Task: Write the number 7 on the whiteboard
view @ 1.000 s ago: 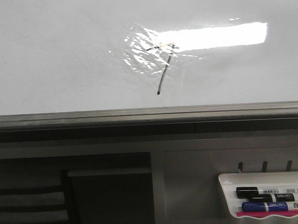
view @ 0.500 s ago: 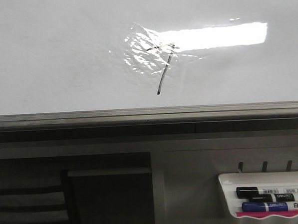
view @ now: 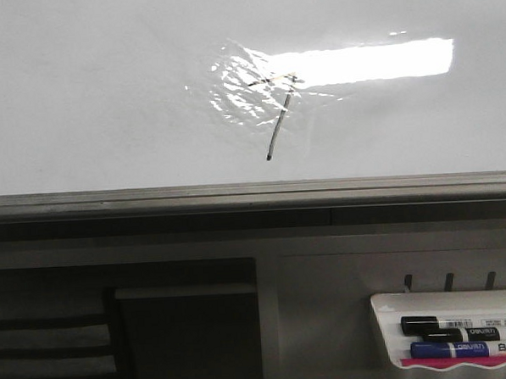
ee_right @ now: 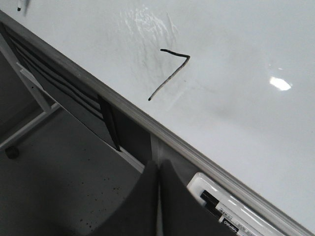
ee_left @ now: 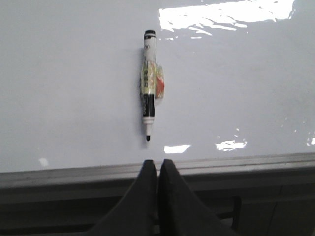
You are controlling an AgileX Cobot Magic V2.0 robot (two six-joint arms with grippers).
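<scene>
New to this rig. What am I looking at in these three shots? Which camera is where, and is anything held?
It is a two-armed robot facing a glossy white whiteboard. The front camera looks forward at the board; neither arm shows there. A thin dark hand-drawn 7 sits in the glare, and a small white marker tray hangs lower right. Each wrist camera rides on an arm. The left one shows dark fingers pressed together, holding nothing, with an uncapped black-and-white marker against the board. The right one shows the 7 and its own closed, empty fingers.
</scene>
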